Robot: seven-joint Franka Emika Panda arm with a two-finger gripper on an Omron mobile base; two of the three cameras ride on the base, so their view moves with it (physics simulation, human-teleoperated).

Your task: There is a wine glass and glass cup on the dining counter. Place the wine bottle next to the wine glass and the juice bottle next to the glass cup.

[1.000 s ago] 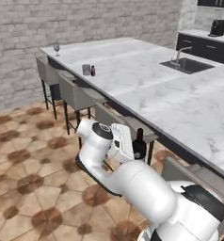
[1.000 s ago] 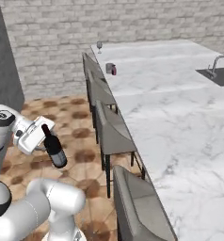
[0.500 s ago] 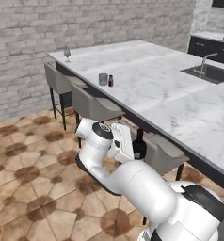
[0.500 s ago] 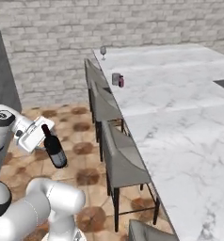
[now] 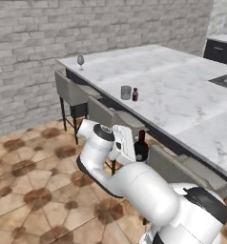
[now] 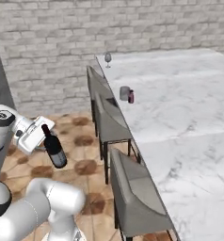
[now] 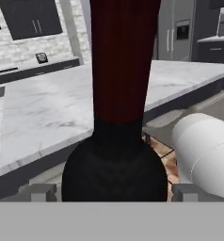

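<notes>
While the hand (image 6: 47, 145) grips it, the wine bottle (image 6: 53, 146) shows near-black glass, dark red neck.

No writing can be read anywhere — none on the wine bottle's label; none on the juice bottle (image 5: 135, 94); the desk (image 5: 182, 90) bears only grey veins — no signs or numbers.

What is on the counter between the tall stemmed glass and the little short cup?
Nothing: bare marble of the dining counter runs from the wine glass to the glass cup, as the right base view shows.
</notes>
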